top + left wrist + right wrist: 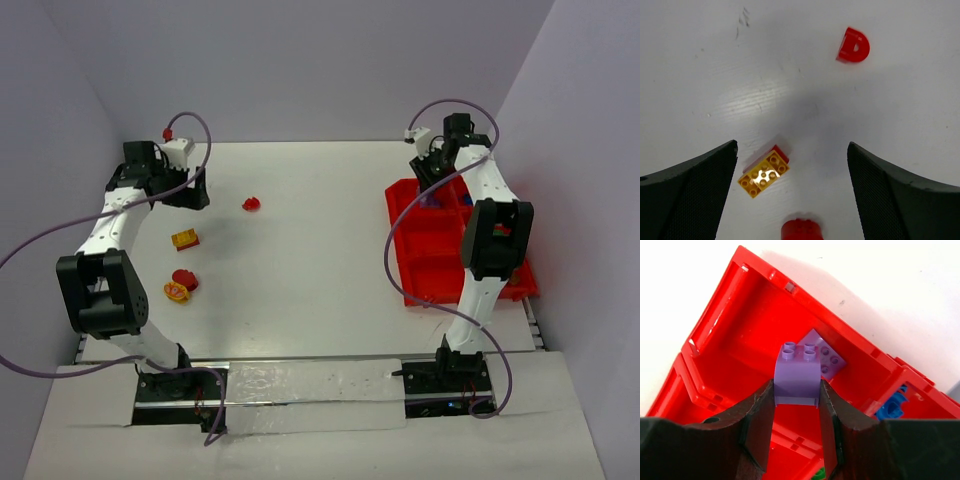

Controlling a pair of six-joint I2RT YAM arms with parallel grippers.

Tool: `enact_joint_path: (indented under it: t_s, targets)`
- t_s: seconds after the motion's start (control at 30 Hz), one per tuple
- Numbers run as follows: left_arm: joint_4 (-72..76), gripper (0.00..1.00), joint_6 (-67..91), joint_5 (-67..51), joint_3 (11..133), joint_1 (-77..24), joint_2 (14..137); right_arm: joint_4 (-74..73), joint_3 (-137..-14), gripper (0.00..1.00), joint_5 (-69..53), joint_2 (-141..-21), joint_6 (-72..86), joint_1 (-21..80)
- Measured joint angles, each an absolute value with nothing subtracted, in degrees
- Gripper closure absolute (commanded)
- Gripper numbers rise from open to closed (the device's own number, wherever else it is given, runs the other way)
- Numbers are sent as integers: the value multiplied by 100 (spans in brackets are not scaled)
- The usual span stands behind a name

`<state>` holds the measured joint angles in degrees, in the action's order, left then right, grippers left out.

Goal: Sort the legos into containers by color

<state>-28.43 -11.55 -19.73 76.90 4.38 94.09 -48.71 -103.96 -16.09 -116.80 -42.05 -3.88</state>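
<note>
White table (pixel 320 250), faint dark scuffs (pixel 742 20), 3 pale walls (pixel 300 60)

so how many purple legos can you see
2. One curved brick gripped in the right pincer over the tray; one flat plate lying in the tray compartment behind it. Others may be hidden.

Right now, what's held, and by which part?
Right gripper: jaws clamp the purple arched brick by its side faces, over the red tray. Left gripper: jaws open, empty.
</note>
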Motion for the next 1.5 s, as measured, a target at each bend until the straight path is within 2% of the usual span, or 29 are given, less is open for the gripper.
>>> enact_joint_path:
  t_s: [0.13,0.2,0.33,0.6,0.83,1.1,1.2,1.23,1.27,1.33,1.5]
  targets:
    - [-3212,15,-1815,-1911,7474,649,9395,-4873,-10396,38,-1622,-11778,-4101,-378]
    - [-3374,21,-2229,-1866,7386,738,9395,-4882,-10396,32,-1623,-11827,-4023,-375]
    - [-3668,23,-3127,-1943,7336,853,9395,-4890,-10388,4,-1634,-11836,-3967,-373]
    - [-4342,23,-4971,-2403,7497,950,9682,-5066,-10413,0,-1761,-11793,-3837,-373]
    - [-4694,21,-5785,-2497,7806,991,10296,-5347,-10942,0,-2124,-11637,-3631,-373]
    - [-4730,30,-6168,-2482,7867,991,10671,-5492,-11419,0,-2697,-11273,-3445,-311]
    - [-4732,35,-6248,-2459,7867,991,10769,-5521,-11477,0,-2785,-11257,-3417,-252]
    - [-4727,39,-6264,-2441,7867,991,10797,-5537,-11481,0,-2804,-11257,-3411,-237]
    - [-4718,49,-6280,-2424,7867,991,10823,-5567,-11484,0,-2818,-11257,-3410,-229]
    - [-4693,59,-6316,-2399,7867,991,10869,-5629,-11508,0,-2836,-11257,-3410,-213]
    - [-4685,68,-6372,-2383,7867,991,10898,-5716,-11611,0,-2886,-11257,-3414,-190]
